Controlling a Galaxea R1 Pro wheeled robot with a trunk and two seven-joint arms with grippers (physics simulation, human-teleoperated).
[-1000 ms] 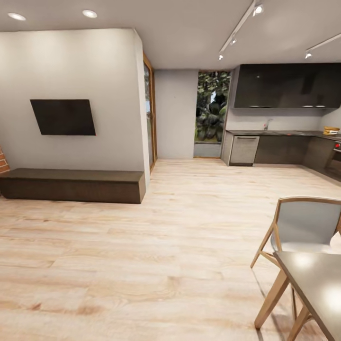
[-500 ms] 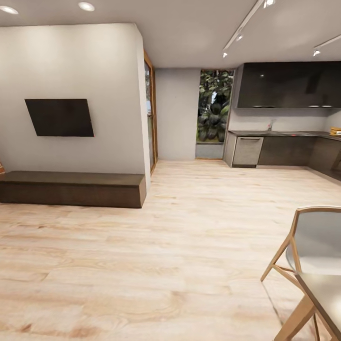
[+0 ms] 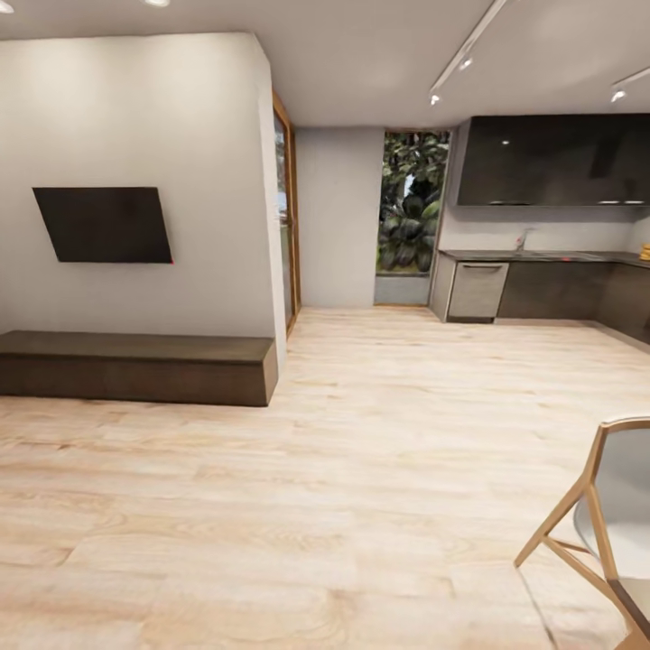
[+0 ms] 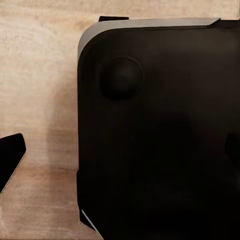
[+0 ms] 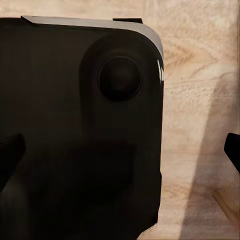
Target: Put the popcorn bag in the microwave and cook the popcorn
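Running along the far right wall of the room, the countertop [image 3: 542, 256] is a dark glossy slab on dark cabinet fronts, with a pale appliance front [image 3: 477, 291] set under its left end and dark upper cabinets [image 3: 552, 161] above. A small yellowish item [image 3: 645, 254] sits on it at the frame's right edge, too small to identify. No writing can be read anywhere. Left of the kitchen stands a tall window with foliage [image 3: 412, 203]. Light wooden floor [image 3: 343, 469] spreads across the open room. On the left wall hangs a black screen [image 3: 102, 225] above a long dark bench [image 3: 135, 366]. A wooden chair [image 3: 603, 519] shows at lower right. Each wrist view looks down over a dark rounded robot body panel [image 4: 160, 130] [image 5: 80, 130] above the floor, with dark finger tips [image 4: 11, 157] [image 5: 233, 150] at the frame edges; whether either arm's fingers are open or closed cannot be told.
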